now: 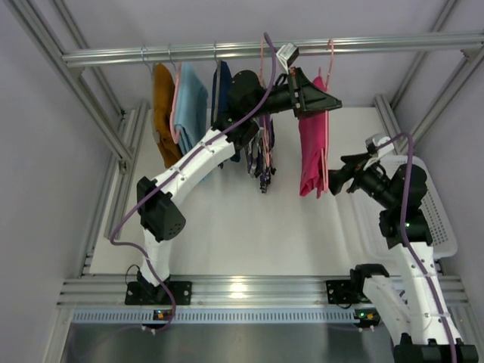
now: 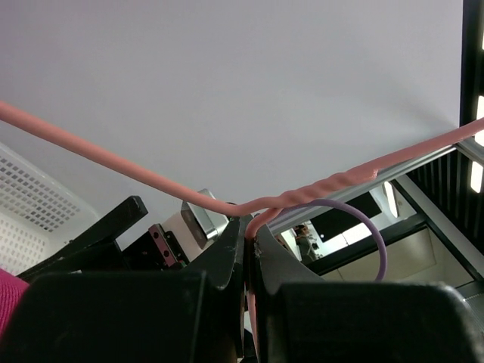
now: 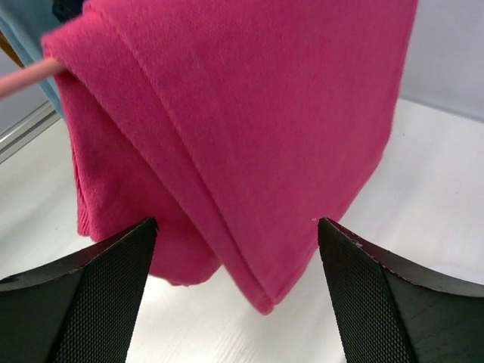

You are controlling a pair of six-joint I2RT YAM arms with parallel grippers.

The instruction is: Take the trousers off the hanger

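**Soft cloth on a thin wire – take it low, by the fold**

At the left of the overhead view an orange garment (image 1: 162, 113) and a pale blue one (image 1: 193, 106) hung from the rail (image 1: 378, 45). Just right of them were the dark patterned trousers (image 1: 261, 155), partly hidden by the left arm.

At upper centre the left gripper (image 2: 248, 231) had its jaws pinched fully shut on the pink hanger (image 2: 113, 162), just below the twisted neck of the wire. That grip looked meant to steady the hanger.

The magenta trousers (image 3: 249, 113) were draped over this hanger's bar, right of centre, folded double and hanging well clear of the tabletop (image 1: 249, 227).

The right gripper (image 3: 236, 227) faced them from the right with its jaws wide apart and nothing between them, the lower folded corner sitting in the gap.

The cloth looked soft, light and limp – probably a thick knit that would bunch and sag rather than hold its shape. It seemed unlikely to slip from the textured pads. A bite across the doubled layers near the bottom hem seemed the best hold. A pull on one layer alone might merely drag the cloth round the bar.
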